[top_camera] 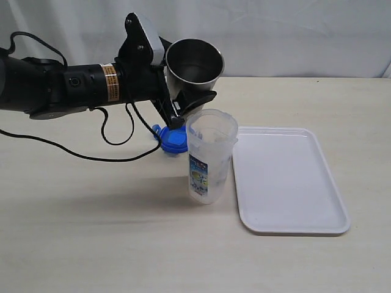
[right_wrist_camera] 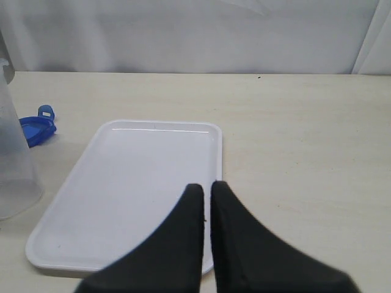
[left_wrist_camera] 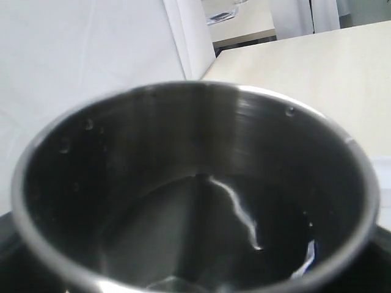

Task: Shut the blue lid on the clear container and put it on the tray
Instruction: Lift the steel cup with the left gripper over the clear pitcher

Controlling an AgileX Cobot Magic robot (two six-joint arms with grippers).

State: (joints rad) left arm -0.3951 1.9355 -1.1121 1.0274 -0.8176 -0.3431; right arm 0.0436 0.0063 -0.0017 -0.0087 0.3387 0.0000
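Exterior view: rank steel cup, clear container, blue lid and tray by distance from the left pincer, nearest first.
1. steel cup: gripped in the left pincer.
2. clear container and blue lid: both just below it, too close to call.
3. tray: farthest, on the right.

1. A pale, wood-grain tabletop (top_camera: 91, 244) is filling the exterior view from 3 o'clock round to 9 o'clock.
2. A creased white cloth backdrop (top_camera: 293, 30) is hanging behind it, spanning 10 to 2 o'clock.
3. Soft, even light is leaving a faint shadow (top_camera: 91, 198) on the tabletop toward 8 o'clock.
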